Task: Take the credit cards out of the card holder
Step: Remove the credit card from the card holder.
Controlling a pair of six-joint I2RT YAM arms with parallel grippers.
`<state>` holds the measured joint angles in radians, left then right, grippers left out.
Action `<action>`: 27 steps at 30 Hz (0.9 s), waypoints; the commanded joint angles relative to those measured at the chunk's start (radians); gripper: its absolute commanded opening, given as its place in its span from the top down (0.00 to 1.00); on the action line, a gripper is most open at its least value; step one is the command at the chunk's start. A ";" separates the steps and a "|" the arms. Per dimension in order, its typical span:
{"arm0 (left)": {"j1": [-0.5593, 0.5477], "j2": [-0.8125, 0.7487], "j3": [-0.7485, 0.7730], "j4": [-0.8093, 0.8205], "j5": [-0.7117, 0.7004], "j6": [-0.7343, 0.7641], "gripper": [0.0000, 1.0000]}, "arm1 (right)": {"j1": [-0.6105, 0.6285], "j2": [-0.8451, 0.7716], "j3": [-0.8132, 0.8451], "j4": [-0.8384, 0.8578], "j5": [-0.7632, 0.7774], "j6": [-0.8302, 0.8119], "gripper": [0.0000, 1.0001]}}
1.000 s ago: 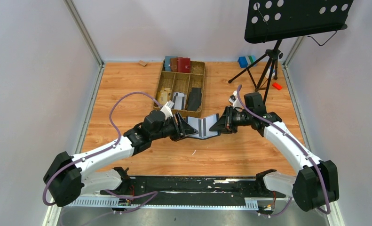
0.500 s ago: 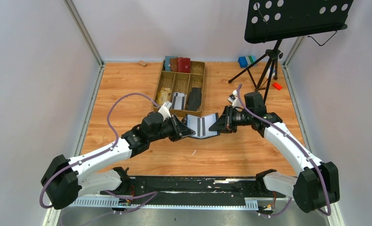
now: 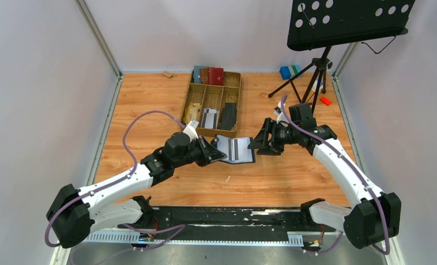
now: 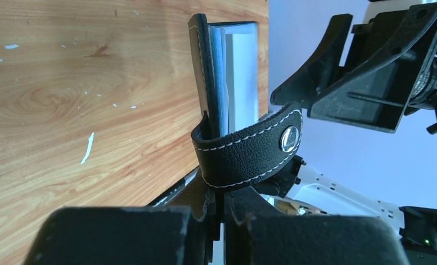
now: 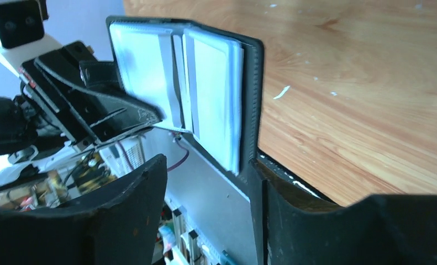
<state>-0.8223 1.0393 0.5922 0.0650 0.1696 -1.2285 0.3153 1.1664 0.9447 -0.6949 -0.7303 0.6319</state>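
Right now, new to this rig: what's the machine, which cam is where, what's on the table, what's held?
Two white-and-black robot arms are bolted at the near edge of a wooden table. The wide picture comes from a fixed camera above and behind them. The other two come from a camera on each wrist, looking along that arm's own fingers. On the table sits a wooden compartment tray with red, brown and blue wallets at its back. A black music stand on a tripod stands at the right. Between the arms is the small black folding card holder, open, with pale thin cards in its sleeves. The left tool is shut on its cover near the black snap tab. The right tool is open; the holder's opposite edge sits between its spread fingers, unclamped.
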 commanded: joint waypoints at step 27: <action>0.018 -0.045 -0.091 0.446 0.092 -0.142 1.00 | 0.116 0.037 -0.057 0.400 -0.132 0.239 0.66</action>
<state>-0.8097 1.0233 0.5224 0.3267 0.2401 -1.3174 0.4290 1.2083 0.8967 -0.3477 -0.8413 0.8478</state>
